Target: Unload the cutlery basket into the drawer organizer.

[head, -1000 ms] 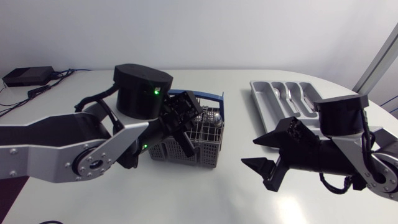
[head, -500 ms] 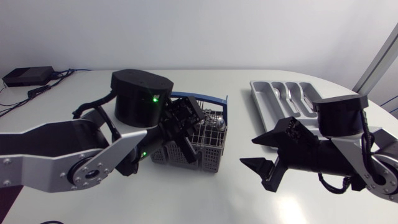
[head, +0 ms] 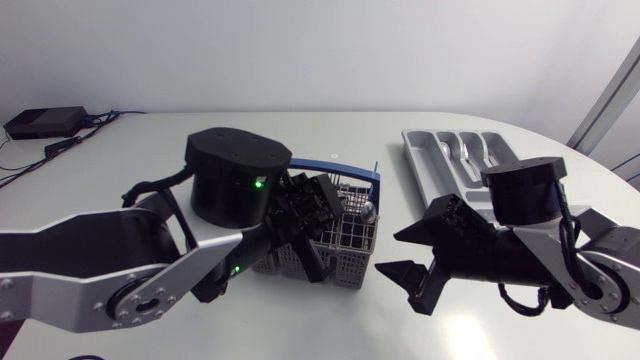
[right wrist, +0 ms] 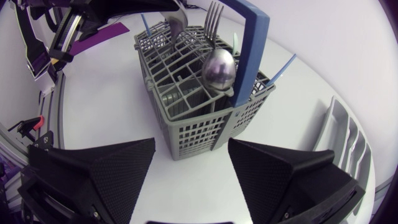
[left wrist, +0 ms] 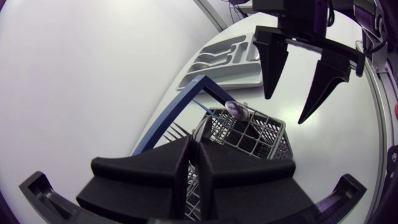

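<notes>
Cutlery basket (head: 345, 235) mid-table, well apart from drawer organizer (head: 415, 150). Left gripper (left wrist: 194, 149) narrow, clamped on cutlery basket wall. Right gripper (right wrist: 191, 149) spread wide, empty, just beside cutlery basket. Advice: approach spoon (right wrist: 219, 68) from above, clear of blue handle (right wrist: 252, 50); lift straight up.

Grey blue-handled cutlery basket (head: 352, 262), upright mid-table, grey organizer (head: 422, 162) well apart

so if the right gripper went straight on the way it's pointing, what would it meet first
The cutlery basket: its grey mesh corner sits straight ahead of the open right gripper, with nothing visible in between, though depth is hard to judge.
</notes>
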Tool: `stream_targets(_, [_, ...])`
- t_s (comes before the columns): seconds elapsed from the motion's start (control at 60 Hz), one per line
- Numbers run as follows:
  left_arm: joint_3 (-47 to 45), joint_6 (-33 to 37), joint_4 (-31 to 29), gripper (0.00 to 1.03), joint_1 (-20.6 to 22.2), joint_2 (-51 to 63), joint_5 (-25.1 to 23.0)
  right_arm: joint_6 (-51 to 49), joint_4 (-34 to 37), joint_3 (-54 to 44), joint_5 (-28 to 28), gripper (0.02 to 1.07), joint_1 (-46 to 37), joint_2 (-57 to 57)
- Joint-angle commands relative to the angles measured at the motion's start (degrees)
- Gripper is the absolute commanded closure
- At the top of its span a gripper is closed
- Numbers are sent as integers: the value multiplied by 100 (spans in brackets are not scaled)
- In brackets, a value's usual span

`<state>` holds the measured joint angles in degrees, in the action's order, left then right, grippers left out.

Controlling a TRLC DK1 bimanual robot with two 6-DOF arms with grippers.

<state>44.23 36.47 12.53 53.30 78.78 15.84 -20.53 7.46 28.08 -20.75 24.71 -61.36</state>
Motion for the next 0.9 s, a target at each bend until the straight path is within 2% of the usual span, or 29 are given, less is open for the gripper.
stream_targets(0.0, [-134,-360,-120,100,172,58,-283,225,18,137,19,22,43,-51])
stream_targets(0.367, [148,-52,-515,100,638,260,-406,498,53,321,168,22,8,-412])
stream_targets(0.65, [411,45,-524,100,1060,524,-406,489,-17,313,186,22,-36,-622])
stream_targets(0.883, [561,80,-524,100,1104,454,-397,489,-70,321,203,22,-54,-745])
